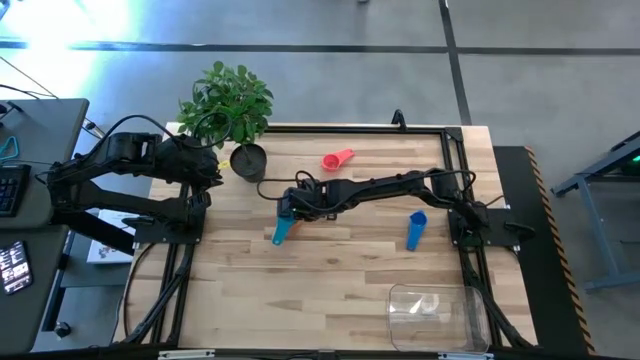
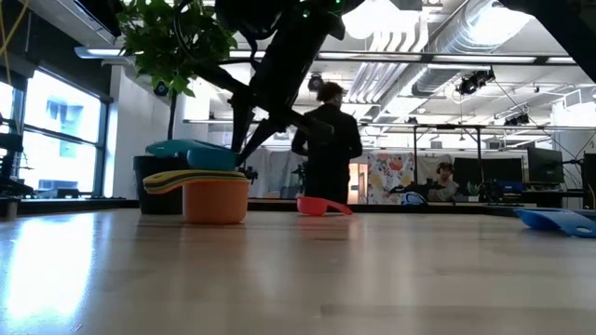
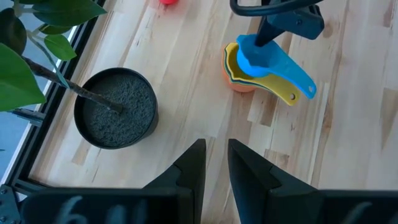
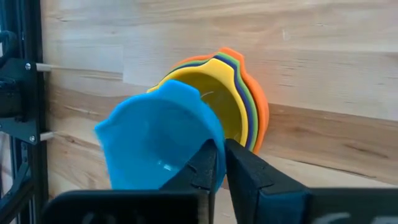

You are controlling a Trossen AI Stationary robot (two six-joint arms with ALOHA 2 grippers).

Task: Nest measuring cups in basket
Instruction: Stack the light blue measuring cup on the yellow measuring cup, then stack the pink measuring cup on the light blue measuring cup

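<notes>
Blue plastic measuring cup (image 4: 158,140) sits pinched by its rim in my right pincer (image 4: 221,163), over the nested stack (image 4: 239,102) near the tabletop's (image 1: 340,250) middle. My left pincer (image 3: 214,165) waits slightly spread near the plant pot (image 3: 115,109). Clear basket (image 1: 437,315) sits at the near right corner.

You see the right pincer (image 4: 222,163) nipping the rim of a blue cup (image 4: 158,144), fingers nearly together. That cup sits tilted over a nested stack (image 4: 239,102) of yellow, green, purple and orange cups on the table (image 4: 323,56).
</notes>
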